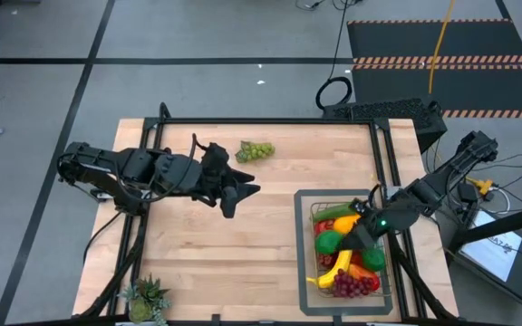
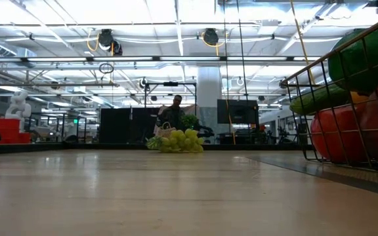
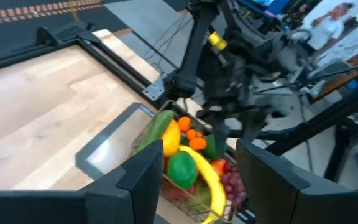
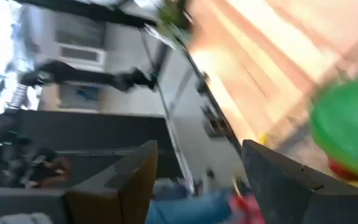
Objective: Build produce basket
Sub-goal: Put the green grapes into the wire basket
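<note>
The dark wire basket [image 1: 314, 237] stands on a flat grey tray [image 1: 303, 272] at the table's right near side. It is piled with produce [image 1: 344, 263]: a banana, red grapes, oranges and green and red pieces. One bunch of green grapes [image 1: 256, 150] lies alone on the wood near the far edge, also seen in the low view [image 2: 178, 141]. My right gripper [image 1: 362, 235] hovers open over the basket's produce, nothing between its fingers [image 4: 197, 149]. My left gripper [image 1: 243, 194] is open above the table's middle, facing the basket [image 3: 166, 190], and holds nothing.
A spiky green potted plant [image 1: 146, 299] stands at the near left corner. Black frame rails [image 1: 270, 120] run along the table's far edge and sides. Bare wood [image 1: 225, 263] lies between the plant and the tray. A person [image 2: 174, 113] shows in the room beyond the table.
</note>
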